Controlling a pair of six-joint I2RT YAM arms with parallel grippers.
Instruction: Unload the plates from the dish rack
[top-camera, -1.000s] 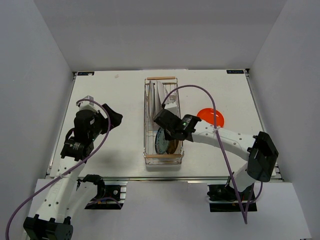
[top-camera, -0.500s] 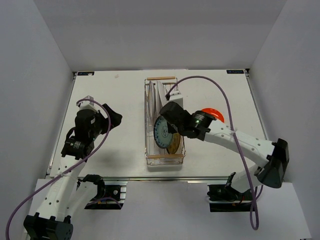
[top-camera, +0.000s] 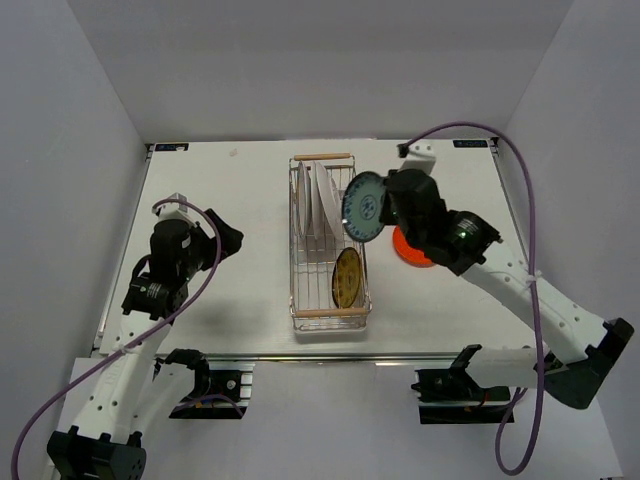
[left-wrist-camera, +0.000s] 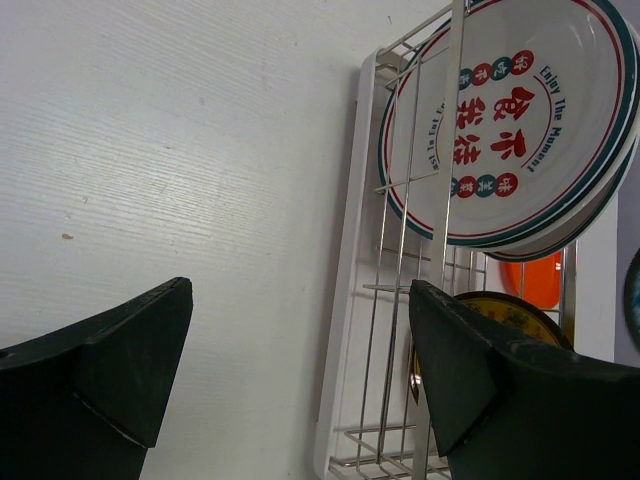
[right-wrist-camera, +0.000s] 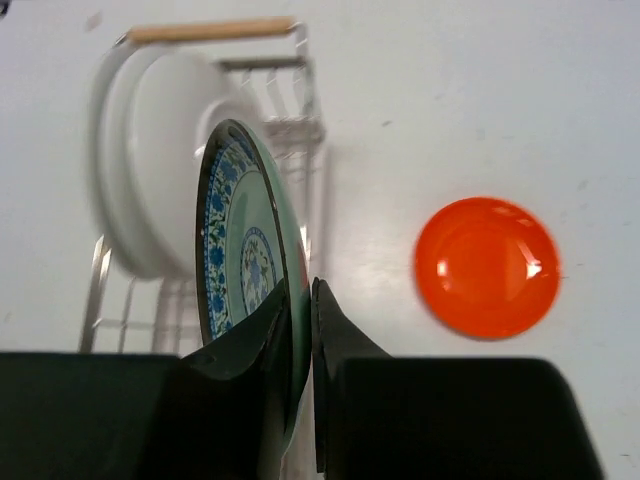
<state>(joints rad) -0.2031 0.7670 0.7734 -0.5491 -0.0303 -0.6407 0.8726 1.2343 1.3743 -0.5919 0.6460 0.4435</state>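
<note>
My right gripper (right-wrist-camera: 300, 300) is clamped on the rim of the blue-patterned plate (right-wrist-camera: 240, 260), holding it on edge in the air by the dish rack (top-camera: 297, 250), at its far right side. The orange plate (right-wrist-camera: 487, 267) lies flat on the table (top-camera: 220, 300), right of the rack. White plates (top-camera: 320, 200) and the yellow plate (top-camera: 347, 277) stand in the rack. My left gripper (left-wrist-camera: 300, 300) hangs spread wide, empty, left of the rack

A white table (top-camera: 230, 200) with a faint grain fills the middle, boxed in by plain pale grey panels: a back wall (top-camera: 320, 70) and a side wall on the left (top-camera: 60, 200) and one on the right (top-camera: 590, 150). Small black tags (top-camera: 172, 147) sit at its far corners, and a metal rail (top-camera: 330, 357) runs along its near edge. The light is soft and even, with faint shadows.
</note>
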